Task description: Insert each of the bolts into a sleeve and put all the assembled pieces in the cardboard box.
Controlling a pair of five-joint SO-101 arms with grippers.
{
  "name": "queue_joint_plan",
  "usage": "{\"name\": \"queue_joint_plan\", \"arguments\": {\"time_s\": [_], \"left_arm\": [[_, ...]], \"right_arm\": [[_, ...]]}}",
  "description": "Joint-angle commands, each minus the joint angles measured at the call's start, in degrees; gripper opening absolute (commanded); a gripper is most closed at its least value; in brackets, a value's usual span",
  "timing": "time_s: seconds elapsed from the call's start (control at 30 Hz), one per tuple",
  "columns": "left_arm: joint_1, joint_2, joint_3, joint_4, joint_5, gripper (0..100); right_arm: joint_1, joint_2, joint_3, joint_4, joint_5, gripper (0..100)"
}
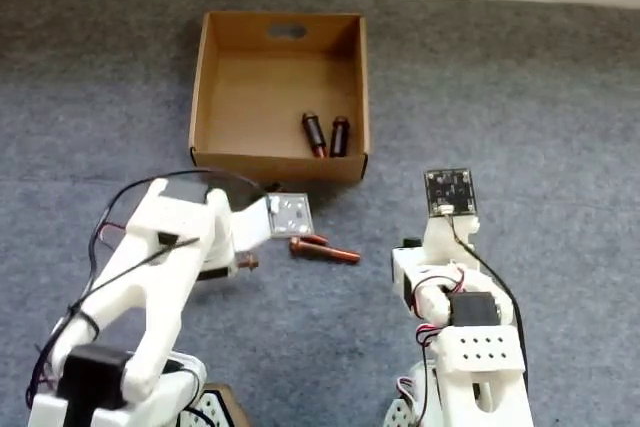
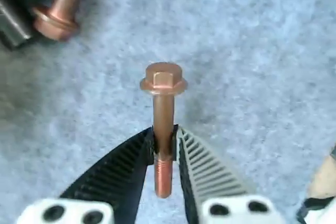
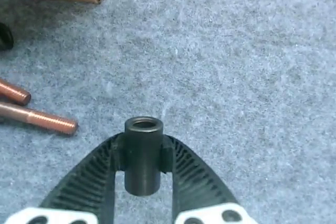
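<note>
While two joined pieces (image 1: pixel 326 134) lay in the cardboard box (image 1: pixel 215 97), my left hand (image 2: pixel 164 134) was clamped on a bolt (image 2: pixel 163 93), my right hand (image 3: pixel 142 142) on a sleeve (image 3: pixel 143 153), and two loose bolts (image 1: pixel 322 248) were left outside.

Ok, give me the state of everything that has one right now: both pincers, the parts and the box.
Left pincer, shut on a bolt by its shank, head sticking out.
Right pincer, shut on a sleeve, bore empty.
Cardboard box, open-topped, two assembled pieces lying inside.
Loose bolts, two lying on the carpet before the box, unsleeved.
</note>
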Motion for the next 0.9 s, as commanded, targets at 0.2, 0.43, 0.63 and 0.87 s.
{"name": "queue_joint_plan", "arguments": {"time_s": [0.2, 0.43, 0.63, 0.87], "left_arm": [[1.80, -2.86, 0.84, -4.13, -0.26, 17], [9.54, -2.86, 3.91, -7.12, 0.18, 17], [9.71, -2.86, 8.66, -18.37, 7.03, 17], [9.54, -2.86, 9.54, -18.73, 7.12, 14]], "right_arm": [[-0.22, -0.92, -0.84, -1.10, -0.26, 0.5], [-0.13, -0.92, -0.75, -1.10, -0.26, 0.5], [-0.13, -0.92, -0.66, -1.10, -0.26, 0.5], [-0.13, -0.92, -0.57, -1.10, -0.35, 0.5]]}}
